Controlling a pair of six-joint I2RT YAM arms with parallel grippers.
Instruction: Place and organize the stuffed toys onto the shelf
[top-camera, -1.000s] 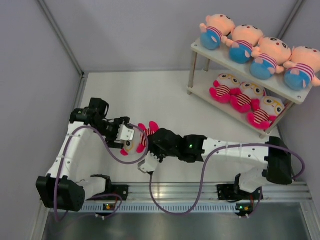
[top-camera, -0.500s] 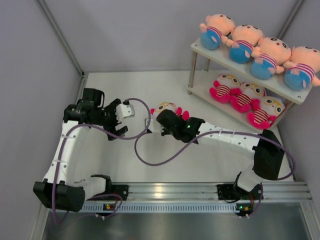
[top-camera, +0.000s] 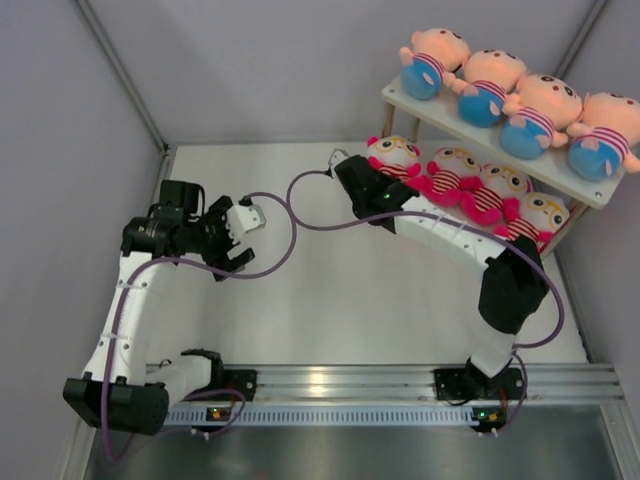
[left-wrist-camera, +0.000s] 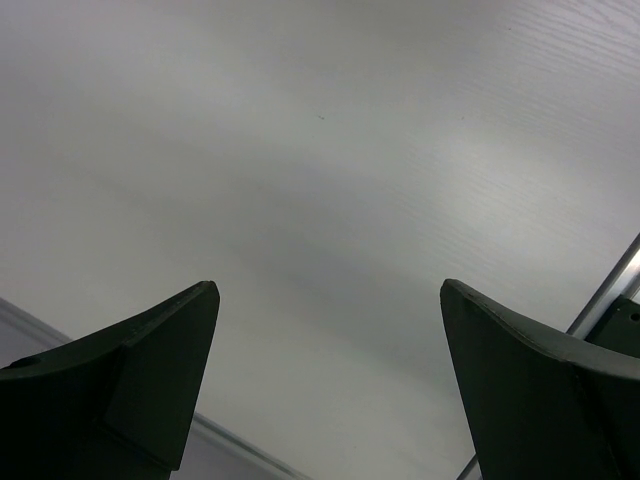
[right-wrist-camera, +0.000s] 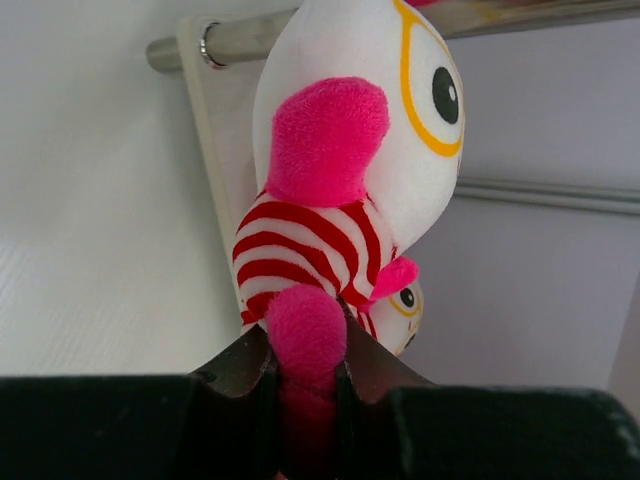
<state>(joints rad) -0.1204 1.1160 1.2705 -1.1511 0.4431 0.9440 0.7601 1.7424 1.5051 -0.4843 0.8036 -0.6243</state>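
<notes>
Shelf (top-camera: 392, 96) holds four peach dolls (top-camera: 490, 85) above, three pink dolls (top-camera: 490, 190) below.

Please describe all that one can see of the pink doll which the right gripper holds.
The pink doll is soft plush: a white face with a yellow-ringed black eye, hot-pink limbs, a red-and-white striped body. The right gripper is shut on one pink leg and holds it at the left end of the shelf's lower board, next to another pink doll. Whether it rests on the board is unclear.
</notes>
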